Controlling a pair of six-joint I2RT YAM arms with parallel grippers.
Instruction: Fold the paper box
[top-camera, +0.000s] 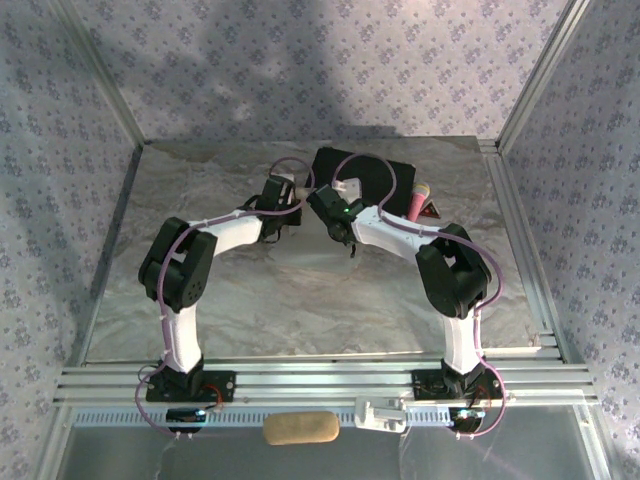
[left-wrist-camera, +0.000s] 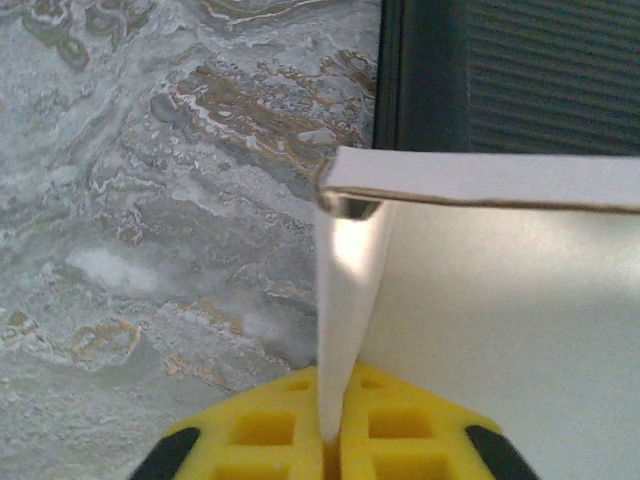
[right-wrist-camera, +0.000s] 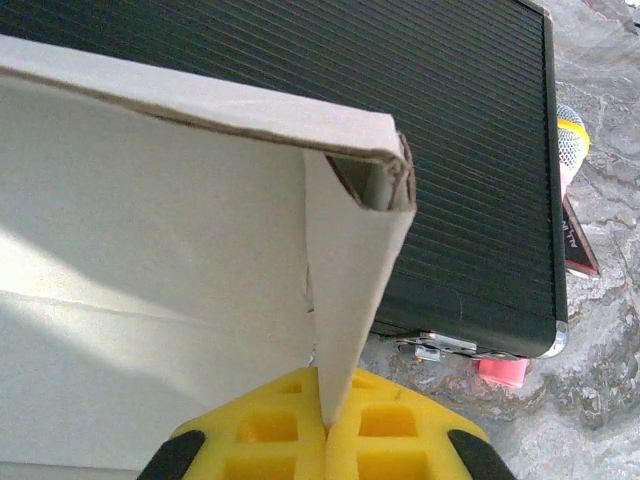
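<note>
1. Left gripper (left-wrist-camera: 332, 445) is clamped down: its yellow pads (left-wrist-camera: 270, 432) are pressed together on a thin upright wall of the box (left-wrist-camera: 500, 330), and the white card rises straight out from between them.
2. At the top of that wall there's a corner where a folded flap runs off to the right, with a small dark hollow showing under the fold.
3. Over to the right gripper (right-wrist-camera: 325, 430), and it's the same story: yellow pads closed tight on another upright wall of the box, and a broad cream panel spreads out to the left of that wall.
4. That wall's top corner is doubled over, with layered card edges showing at the fold.
5. From above, the two arms reach in towards each other over the far middle of the table (top-camera: 250, 300), and the box sits as a small white patch pinched between their tips, a gripper on each side.
6. I can't tell whether the box is resting on the table or lifted off it.
7. Just behind the box lies the black ribbed case (right-wrist-camera: 450, 150), with a metal latch (right-wrist-camera: 435, 345) on its near edge.
8. A pink object (top-camera: 419, 204) lies close beside the case on its right.
9. Down past the front rail, well apart from the action, lies a tan block (top-camera: 300, 428).
</note>
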